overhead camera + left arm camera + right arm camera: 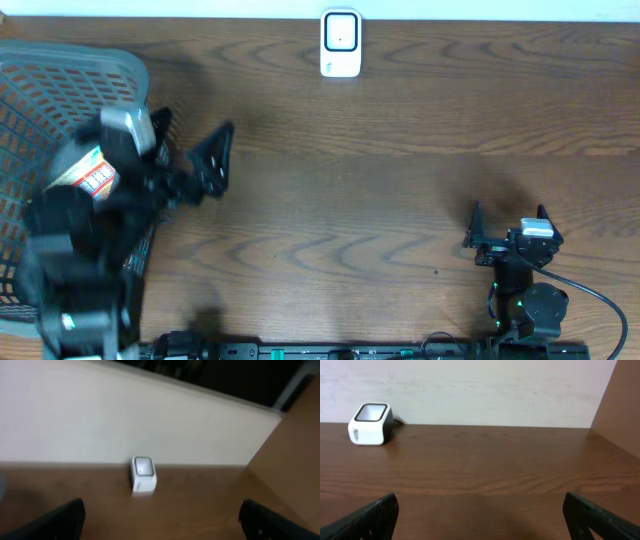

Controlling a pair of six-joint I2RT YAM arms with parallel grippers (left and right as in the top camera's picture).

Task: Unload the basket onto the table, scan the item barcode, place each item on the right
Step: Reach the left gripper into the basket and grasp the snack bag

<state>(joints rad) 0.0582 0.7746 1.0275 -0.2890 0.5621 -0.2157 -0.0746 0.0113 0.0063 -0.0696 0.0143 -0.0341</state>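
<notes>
The white barcode scanner [341, 43] stands at the table's far edge, also visible as the scanner [143, 475] in the left wrist view and the scanner [370, 424] far left in the right wrist view. An item with a red-and-white label [92, 172] lies in the grey basket [70, 62], partly hidden by my left arm. My left gripper [188, 150] is open at the basket's right rim and holds nothing; in its own blurred view the left gripper [160, 527] faces the scanner. My right gripper [510, 228] is open and empty near the front right, over bare wood [480, 520].
A pale wall runs behind the scanner. The wooden table [400, 190] stretches between the basket at the left and the right arm's base [535, 310] at the front edge.
</notes>
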